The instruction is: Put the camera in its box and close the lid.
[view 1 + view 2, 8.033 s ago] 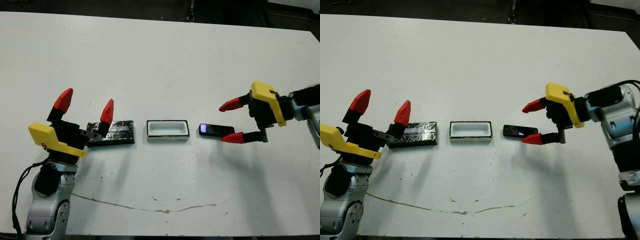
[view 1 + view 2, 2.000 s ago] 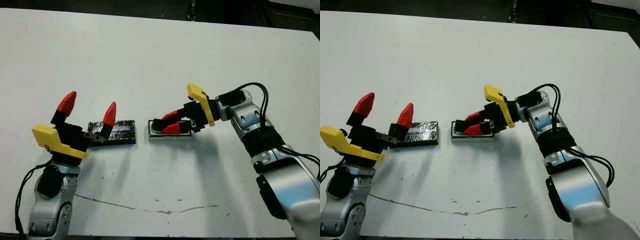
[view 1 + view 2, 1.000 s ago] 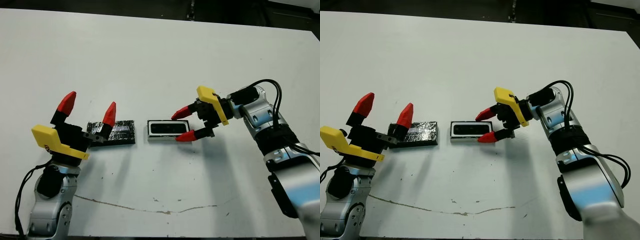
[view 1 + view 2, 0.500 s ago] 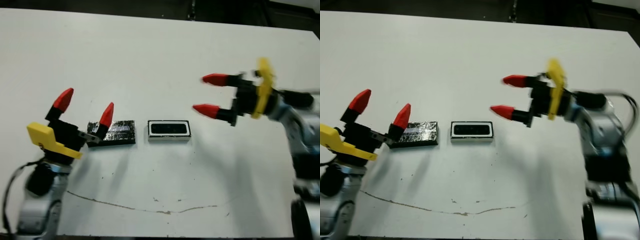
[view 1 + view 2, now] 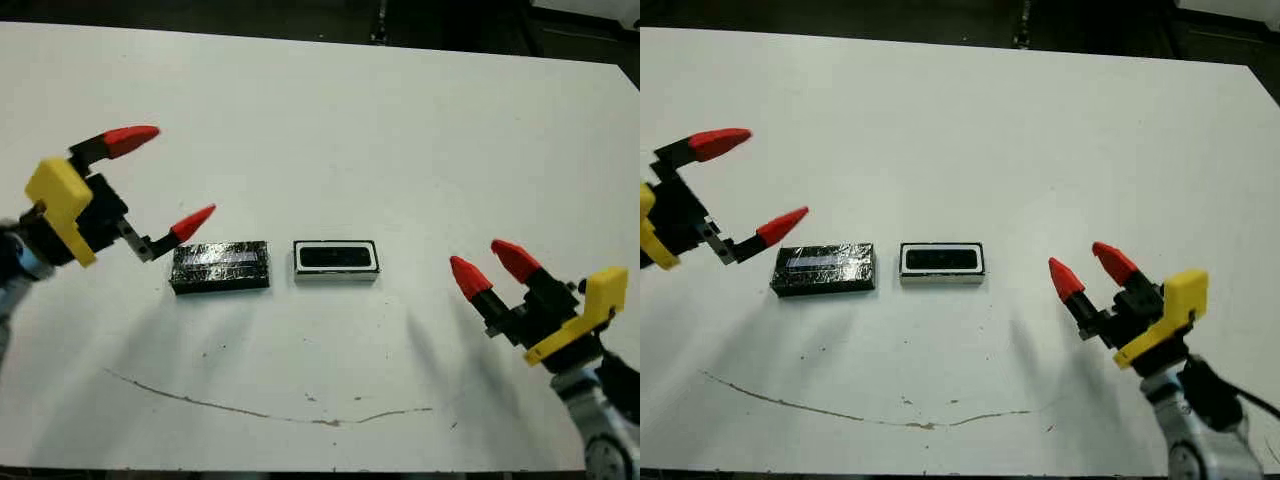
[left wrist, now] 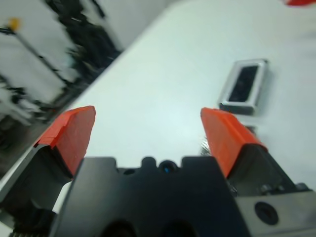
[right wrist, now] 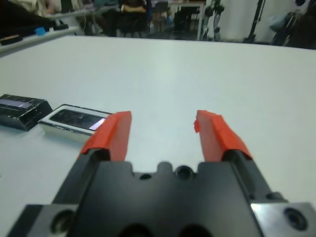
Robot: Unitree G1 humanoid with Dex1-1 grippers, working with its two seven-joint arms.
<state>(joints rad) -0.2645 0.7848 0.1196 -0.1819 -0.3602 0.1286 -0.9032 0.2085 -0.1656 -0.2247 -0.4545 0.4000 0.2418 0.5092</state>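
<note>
The camera lies flat inside the box, a small white tray with a thin black rim at mid-table. Just left of the box, apart from it, the glossy black lid rests flat on the table. My left gripper hovers open above and to the left of the lid, its lower fingertip near the lid's left end. My right gripper is open and holds nothing, off to the right of the box and nearer the table's front. The right wrist view shows the box and lid beyond its fingers.
A thin dark scratch line runs across the white table near its front edge. Beyond the far table edge in the right wrist view stand dark stands and furniture.
My right gripper let go of the camera in the box and drew back to the right and toward the front. My left gripper rose a little, staying near the lid's left end.
</note>
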